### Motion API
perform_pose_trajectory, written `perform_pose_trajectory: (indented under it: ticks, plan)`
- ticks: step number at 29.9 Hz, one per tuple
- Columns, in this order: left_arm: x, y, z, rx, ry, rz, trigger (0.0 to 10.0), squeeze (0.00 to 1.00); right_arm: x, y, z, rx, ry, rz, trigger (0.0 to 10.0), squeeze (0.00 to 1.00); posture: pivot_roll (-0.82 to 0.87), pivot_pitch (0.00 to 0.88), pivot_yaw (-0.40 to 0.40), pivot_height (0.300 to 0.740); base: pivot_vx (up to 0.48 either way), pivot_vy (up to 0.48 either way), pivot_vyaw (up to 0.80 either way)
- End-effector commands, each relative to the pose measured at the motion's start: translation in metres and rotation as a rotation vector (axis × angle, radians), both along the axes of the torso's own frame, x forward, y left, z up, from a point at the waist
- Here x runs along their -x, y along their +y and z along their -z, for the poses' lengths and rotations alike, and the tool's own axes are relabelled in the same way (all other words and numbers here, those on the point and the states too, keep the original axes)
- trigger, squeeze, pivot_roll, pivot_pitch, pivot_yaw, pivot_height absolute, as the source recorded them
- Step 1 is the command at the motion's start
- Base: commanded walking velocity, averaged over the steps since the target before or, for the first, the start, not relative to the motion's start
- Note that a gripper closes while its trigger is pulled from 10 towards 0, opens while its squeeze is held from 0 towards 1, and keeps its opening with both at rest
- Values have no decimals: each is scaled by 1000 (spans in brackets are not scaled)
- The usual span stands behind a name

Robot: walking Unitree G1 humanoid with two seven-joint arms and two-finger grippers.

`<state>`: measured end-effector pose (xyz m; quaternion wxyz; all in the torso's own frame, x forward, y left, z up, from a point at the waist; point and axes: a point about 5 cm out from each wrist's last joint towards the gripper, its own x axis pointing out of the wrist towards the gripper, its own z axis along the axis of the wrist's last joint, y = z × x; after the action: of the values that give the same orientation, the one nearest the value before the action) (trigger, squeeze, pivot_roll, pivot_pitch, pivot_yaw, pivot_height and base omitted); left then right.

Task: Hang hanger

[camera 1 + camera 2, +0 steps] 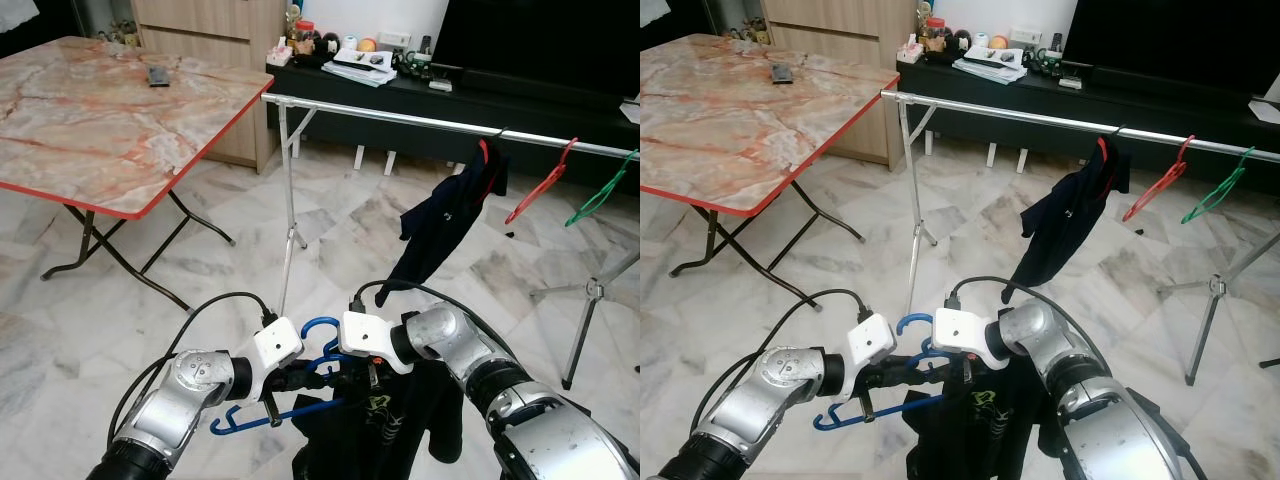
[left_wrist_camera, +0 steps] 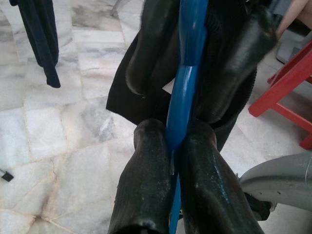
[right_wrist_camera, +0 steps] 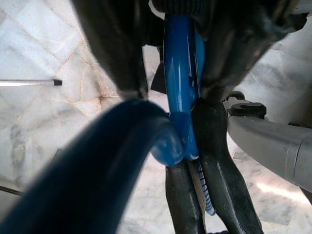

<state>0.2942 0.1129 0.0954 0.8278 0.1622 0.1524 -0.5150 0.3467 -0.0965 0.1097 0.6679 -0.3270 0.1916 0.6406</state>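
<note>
We hold the blue hanger [image 1: 300, 385], a black shirt [image 1: 385, 440] draped on it, low in front of us, well short of the rail [image 1: 400, 117]. Our left gripper [image 1: 285, 378] and right gripper [image 1: 368, 375] are both clamped on its blue bar. Next, we judge, comes lifting its hook over the rail, beside the dark garment [image 1: 445, 215] hanging there.
</note>
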Motion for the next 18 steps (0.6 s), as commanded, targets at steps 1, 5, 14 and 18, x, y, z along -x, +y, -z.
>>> perform_pose_trajectory:
  ticks: [1, 5, 14, 18]
  plan:
    - [1, -3, -3, 44, 3, 8, 0, 0, -5, 1, -11, -3, -46, -17, 10000, 1000, 125, 63, -112, 740, 0, 0, 0]
    - [1, -2, -2, 47, 6, 3, 0, 0, -8, -1, -16, 5, -65, -20, 10000, 0, 118, 63, -112, 740, 0, 0, 0]
    - [1, -1, -1, 49, 8, 0, 0, 0, -13, -5, -26, 2, -109, -10, 10000, 0, 113, 62, -110, 740, 0, 0, 0]
    - [1, 1, 0, 47, 10, -5, 0, 0, -16, -8, -32, 3, -129, -3, 10000, 0, 111, 63, -108, 740, 0, 0, 0]
